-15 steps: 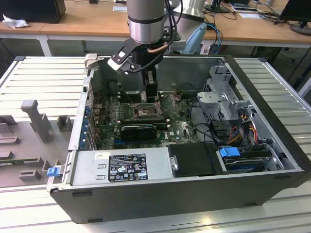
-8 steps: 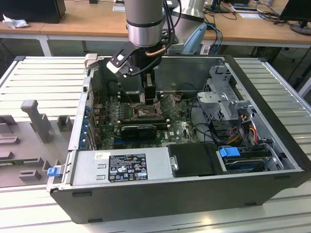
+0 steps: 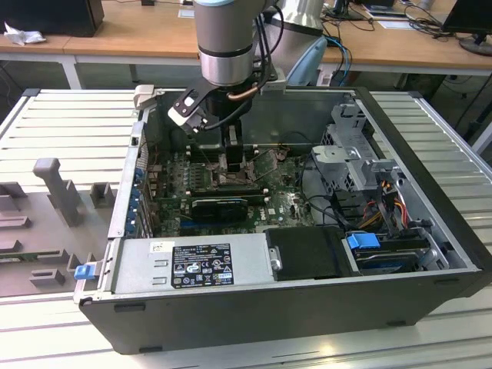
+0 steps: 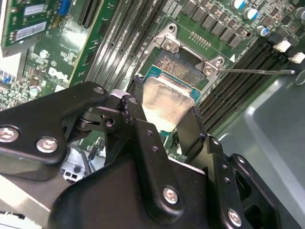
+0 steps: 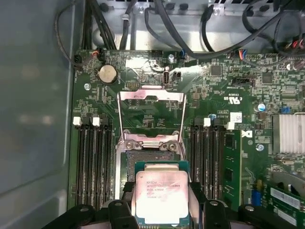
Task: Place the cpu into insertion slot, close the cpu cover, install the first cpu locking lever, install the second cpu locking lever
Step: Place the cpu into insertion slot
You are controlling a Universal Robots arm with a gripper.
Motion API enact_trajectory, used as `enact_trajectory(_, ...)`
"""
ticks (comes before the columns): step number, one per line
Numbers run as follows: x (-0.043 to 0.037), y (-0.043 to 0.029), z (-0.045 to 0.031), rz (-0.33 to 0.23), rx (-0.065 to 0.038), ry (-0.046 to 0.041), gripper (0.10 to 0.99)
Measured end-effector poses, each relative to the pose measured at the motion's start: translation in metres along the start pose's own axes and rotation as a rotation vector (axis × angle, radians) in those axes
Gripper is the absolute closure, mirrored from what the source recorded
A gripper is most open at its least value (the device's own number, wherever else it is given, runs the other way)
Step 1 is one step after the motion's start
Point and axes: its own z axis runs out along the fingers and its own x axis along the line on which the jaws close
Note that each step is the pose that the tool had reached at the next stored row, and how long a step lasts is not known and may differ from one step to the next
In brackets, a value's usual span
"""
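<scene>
While end effector (image 4: pixel 166 117) grips it — cpu (image 5: pixel 161 193) (unseated) hovers.

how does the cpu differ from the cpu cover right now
The pale silver square cpu is a solid plate; the thin silver metal cpu cover is a frame with a cut-out middle. The cpu is gripped by the end effector over the black-framed insertion slot; the cover is swung open, off the slot, untouched. Both are silvery and squarish.

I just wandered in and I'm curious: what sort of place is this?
Probably a robotics lab or test workshop: a robot arm whose gripper holds a cpu inside an open computer case on a slatted metal table, with cluttered wooden desks behind.
</scene>
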Motion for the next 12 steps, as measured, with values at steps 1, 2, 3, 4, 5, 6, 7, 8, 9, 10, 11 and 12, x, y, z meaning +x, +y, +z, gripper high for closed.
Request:
enact_trajectory(1, 0.0000, -0.0005, 0.0028, 0.000, 0.000, -0.0001, 0.557)
enact_trajectory(2, 0.0003, -0.0010, 0.0064, 0.000, 0.000, -0.0001, 0.557)
enact_trajectory(3, 0.0007, -0.0012, 0.0089, 0.000, 0.000, 0.0000, 0.557)
enact_trajectory(4, 0.0011, -0.0014, 0.0107, 0.000, 0.000, -0.0001, 0.557)
enact_trajectory(5, 0.0019, -0.0016, 0.0140, 0.001, 0.000, -0.0001, 0.557)
enact_trajectory(6, 0.0029, -0.0019, 0.0170, 0.004, 0.001, -0.0004, 0.557)
enact_trajectory(7, 0.0036, -0.0021, 0.0188, 0.010, 0.002, -0.0009, 0.557)
enact_trajectory(8, 0.0043, -0.0022, 0.0205, 0.015, 0.004, -0.0013, 0.557)
enact_trajectory(9, 0.0054, -0.0024, 0.0228, 0.019, 0.006, -0.0016, 0.557)
enact_trajectory(10, 0.0071, -0.0027, 0.0273, 0.019, 0.008, -0.0016, 0.557)
enact_trajectory(11, 0.0088, -0.0029, 0.0298, 0.019, 0.010, -0.0017, 0.557)
enact_trajectory(12, 0.0099, -0.0030, 0.0312, 0.019, 0.012, -0.0018, 0.557)
